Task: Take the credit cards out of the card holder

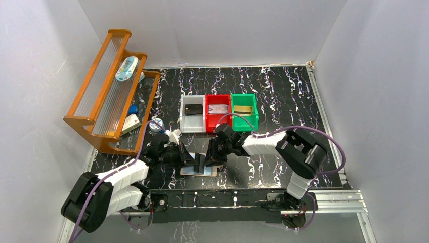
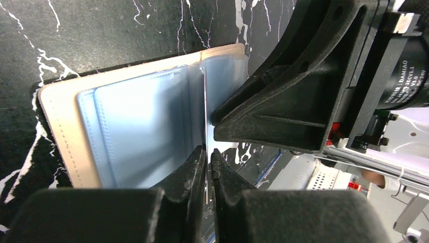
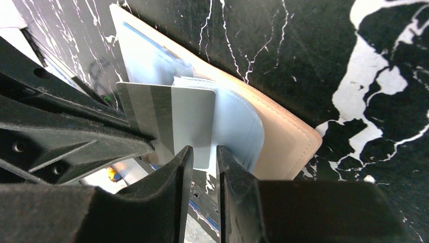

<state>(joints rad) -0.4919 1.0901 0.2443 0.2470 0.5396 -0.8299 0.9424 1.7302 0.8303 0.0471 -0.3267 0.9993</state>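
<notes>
Item: card holder (image 1: pixel 200 172), a tan bifold lying open and flat on the black marbled table (image 1: pixel 283 101).
Location: near the table's front edge, at 6 o'clock from the grey bin (image 1: pixel 192 125) and red bin (image 1: pixel 218 126), between the two gripper heads.
Interior: pale blue glossy pockets (image 2: pixel 146 131) facing up. One pocket flap curls upward on the right wrist view.
Card: silver-white card (image 3: pixel 187 121) with grey stripes, standing on edge over the fold. It cannot be told whether its far end sits in a pocket.
Left gripper (image 2: pixel 206 152): reaches in from 9 o'clock, fingers pressed together on the card's edge.
Right gripper (image 3: pixel 205 150): reaches in from 3 o'clock, with a narrow gap between its fingers. The card's lower edge and the curled flap show in that gap. It cannot be told whether it pinches either.
Bins: grey, red and green bin (image 1: pixel 244 125) in a row at 12 o'clock from the holder, each with one flat item inside.
Other: wooden rack (image 1: pixel 101 91) at 10 o'clock.
</notes>
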